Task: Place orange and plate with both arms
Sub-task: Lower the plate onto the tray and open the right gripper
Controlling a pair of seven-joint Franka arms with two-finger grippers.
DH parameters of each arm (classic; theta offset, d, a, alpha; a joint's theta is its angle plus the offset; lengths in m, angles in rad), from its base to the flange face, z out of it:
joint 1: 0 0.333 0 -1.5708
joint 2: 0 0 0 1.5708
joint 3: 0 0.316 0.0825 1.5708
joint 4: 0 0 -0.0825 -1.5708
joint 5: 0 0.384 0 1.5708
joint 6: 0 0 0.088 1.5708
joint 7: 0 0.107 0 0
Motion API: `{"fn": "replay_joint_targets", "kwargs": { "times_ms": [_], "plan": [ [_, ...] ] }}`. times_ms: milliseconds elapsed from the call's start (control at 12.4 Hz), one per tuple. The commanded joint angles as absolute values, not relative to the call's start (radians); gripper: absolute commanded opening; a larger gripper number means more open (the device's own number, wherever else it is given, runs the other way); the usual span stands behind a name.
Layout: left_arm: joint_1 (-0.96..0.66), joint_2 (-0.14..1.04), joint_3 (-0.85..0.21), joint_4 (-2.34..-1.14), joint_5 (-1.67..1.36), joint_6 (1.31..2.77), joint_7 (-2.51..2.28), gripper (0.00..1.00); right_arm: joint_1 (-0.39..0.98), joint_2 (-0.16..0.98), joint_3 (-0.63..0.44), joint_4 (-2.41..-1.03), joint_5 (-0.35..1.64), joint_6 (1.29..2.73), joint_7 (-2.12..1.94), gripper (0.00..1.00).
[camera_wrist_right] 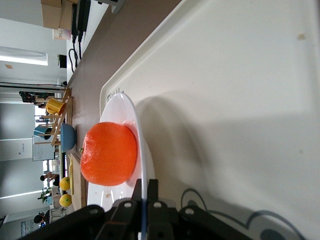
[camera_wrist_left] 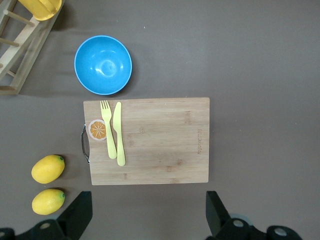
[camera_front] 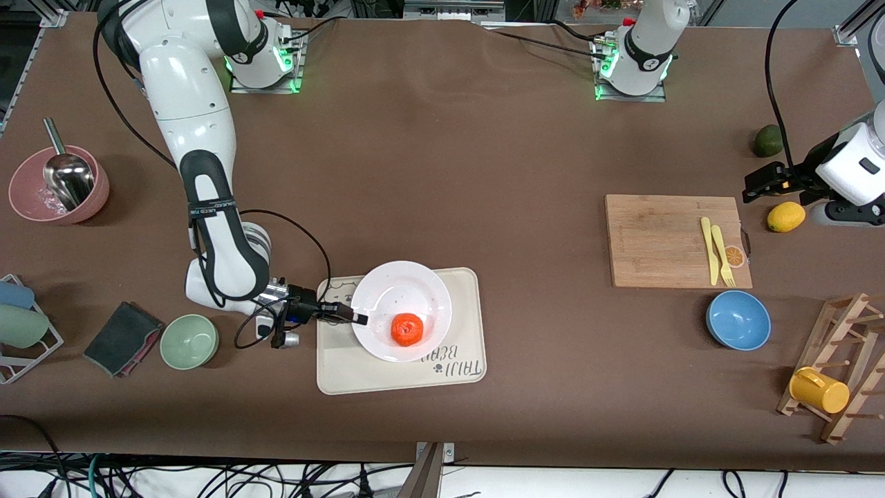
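Brown cloth covers the desk [camera_front: 484,173]. Nearest the camera, the right hand [camera_front: 358,319] pinches the rim of the plate [camera_front: 401,290], which lies on the beige tray [camera_front: 464,339]. Just past its fingers, the orange [camera_front: 407,329] sits in the plate. Well apart, the left hand [camera_wrist_left: 150,220] hangs spread wide over the cutting board's [camera_wrist_left: 165,145] edge, waiting.
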State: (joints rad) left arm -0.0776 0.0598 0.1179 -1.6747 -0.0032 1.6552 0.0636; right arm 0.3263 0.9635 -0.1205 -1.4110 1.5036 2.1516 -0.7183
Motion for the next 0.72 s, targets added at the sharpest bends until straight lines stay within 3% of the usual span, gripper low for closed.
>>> {"fn": "replay_joint_targets", "kwargs": {
  "times_ms": [0, 563, 643],
  "plan": [
    [-0.077, 0.057, 0.118, -1.667, 0.009, 1.649, 0.08, 1.0, 0.33, 0.988, -0.124, -1.368, 1.499, 2.154, -0.757, 0.0],
    [-0.077, 0.058, 0.118, -1.667, 0.009, 1.649, 0.08, 1.0, 0.327, 0.999, -0.124, -1.377, 1.49, 2.152, -0.81, 0.0],
    [-0.077, 0.058, 0.118, -1.669, 0.009, 1.649, 0.08, 1.0, 0.324, 0.999, -0.124, -1.378, 1.489, 2.148, -0.811, 0.08]
  ]
}}
